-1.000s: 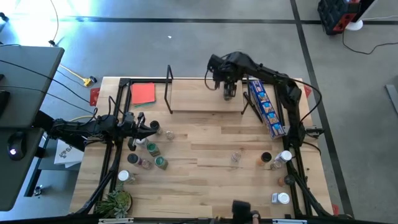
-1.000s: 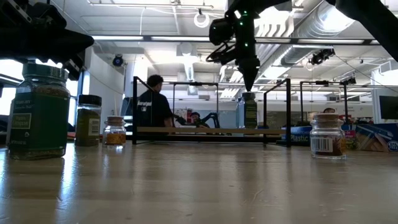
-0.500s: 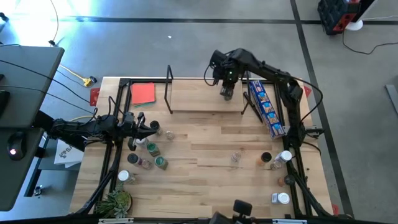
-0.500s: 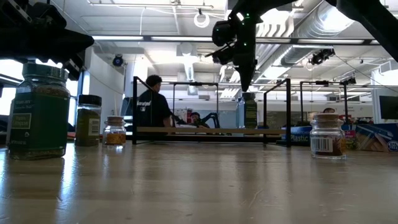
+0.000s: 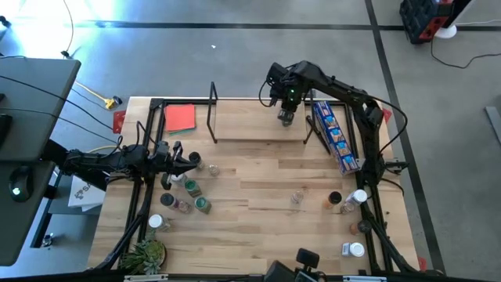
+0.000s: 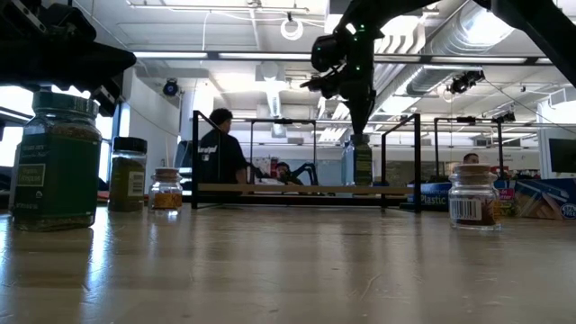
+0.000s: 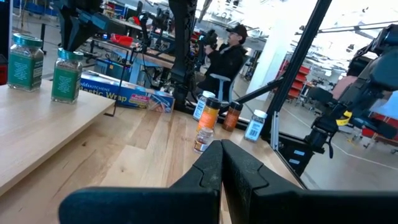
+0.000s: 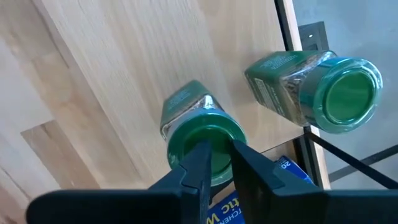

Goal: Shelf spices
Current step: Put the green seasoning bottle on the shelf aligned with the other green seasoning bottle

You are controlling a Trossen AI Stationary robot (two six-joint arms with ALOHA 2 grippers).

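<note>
Beyond the wooden table (image 5: 258, 180) the low view takes in a workshop with a person (image 6: 219, 151) seated behind the shelf (image 5: 258, 129), none of which the overhead camera catches; that camera shows the left gripper (image 5: 190, 163) parked beside a cluster of jars (image 5: 186, 196). The right wrist camera shows the right gripper (image 8: 215, 163) with its fingers narrowed but slightly apart, directly above the green cap of one spice jar (image 8: 198, 135) standing on the shelf board, not clamped on it, a second green-capped jar (image 8: 314, 92) just beside the fingers. From the left wrist, whose fingers (image 7: 205, 177) are pressed together and empty, the blue package (image 7: 121, 94) reads "Plastic Wrap"; jar labels are unreadable.

Spice jars (image 5: 192, 196) on wooden table (image 5: 258, 164)
</note>
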